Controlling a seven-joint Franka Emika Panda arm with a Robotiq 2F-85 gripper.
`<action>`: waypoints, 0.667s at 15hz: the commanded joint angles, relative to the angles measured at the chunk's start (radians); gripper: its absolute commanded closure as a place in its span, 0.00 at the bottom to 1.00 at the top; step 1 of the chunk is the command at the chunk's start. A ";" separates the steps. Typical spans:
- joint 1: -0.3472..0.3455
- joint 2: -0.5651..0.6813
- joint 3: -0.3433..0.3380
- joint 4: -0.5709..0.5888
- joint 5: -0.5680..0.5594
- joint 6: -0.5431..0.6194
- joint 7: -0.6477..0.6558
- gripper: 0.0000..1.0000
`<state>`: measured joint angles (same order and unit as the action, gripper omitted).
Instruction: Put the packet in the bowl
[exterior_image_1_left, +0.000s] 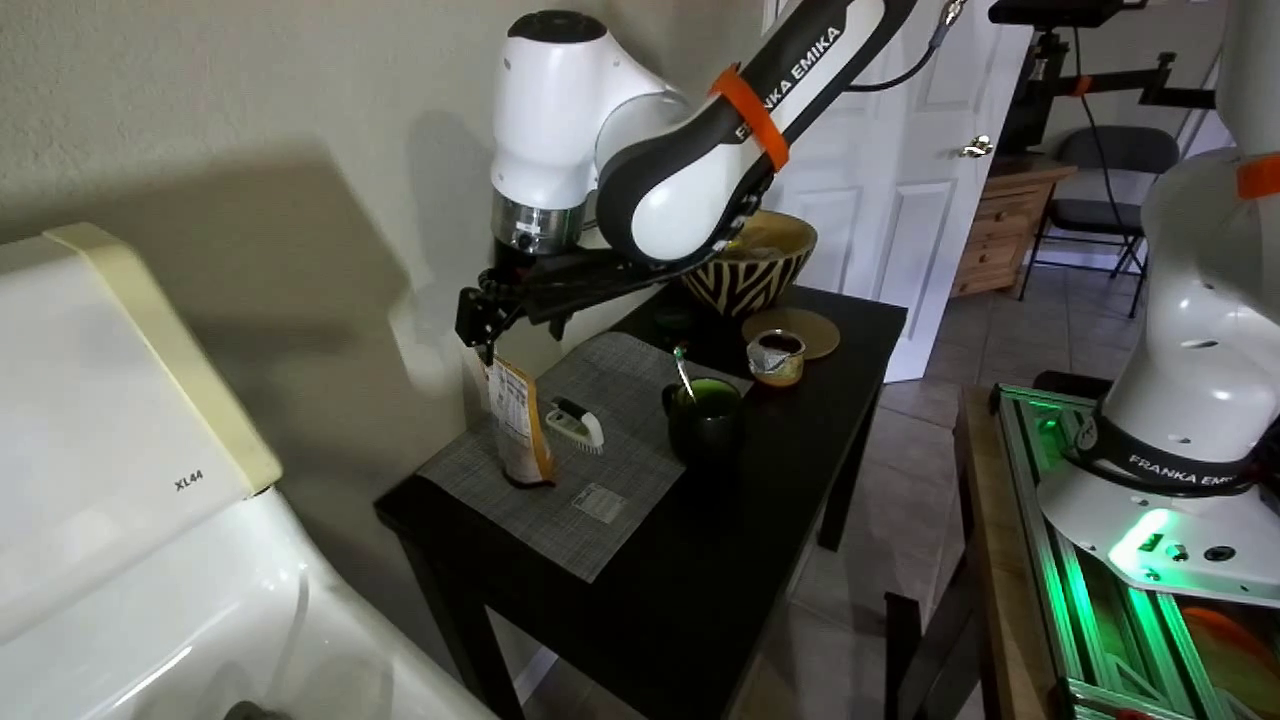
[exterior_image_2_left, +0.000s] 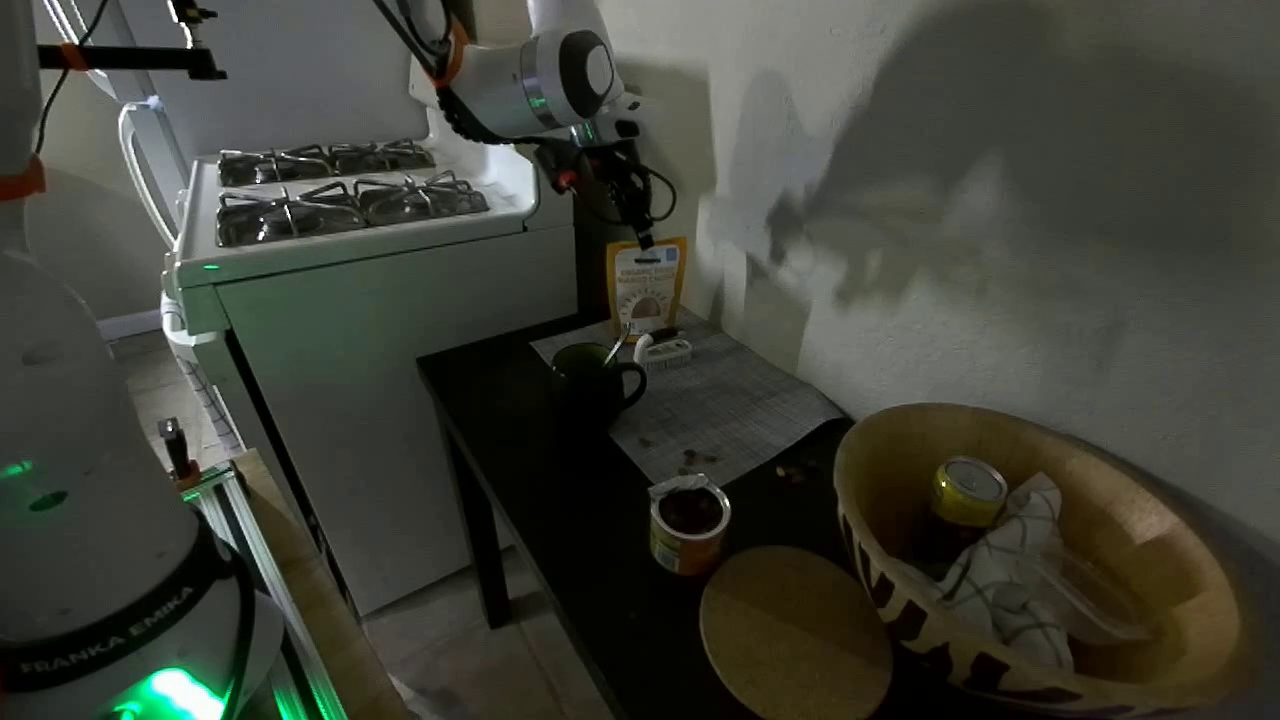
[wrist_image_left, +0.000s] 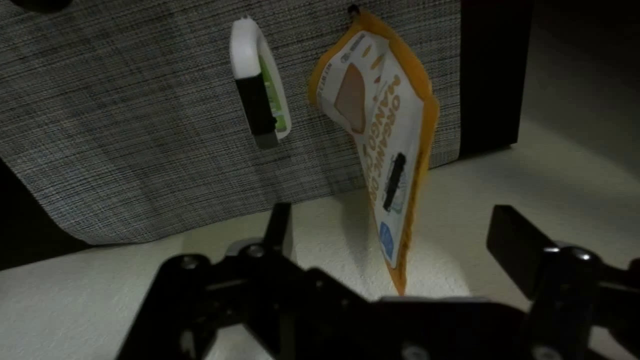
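Your hand (wrist_image_left: 392, 225) is spread near the ungripped packet (exterior_image_2_left: 647, 280), leaving grasp, carry and release into the bowl (exterior_image_1_left: 755, 285).

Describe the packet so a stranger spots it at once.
Beside the stove stands a black table bearing a grey mat. The packet stands on the mat's end nearer the stove. Unlike the nearby brush and mug, it is a printed white pouch with orange edges.
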<state>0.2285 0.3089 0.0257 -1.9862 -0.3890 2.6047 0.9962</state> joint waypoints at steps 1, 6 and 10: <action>0.060 0.065 -0.054 0.055 -0.026 -0.010 0.087 0.18; 0.093 0.135 -0.098 0.097 -0.013 0.000 0.075 0.54; 0.107 0.164 -0.113 0.123 0.000 0.002 0.091 0.84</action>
<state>0.3072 0.4426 -0.0636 -1.8957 -0.3889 2.6043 1.0393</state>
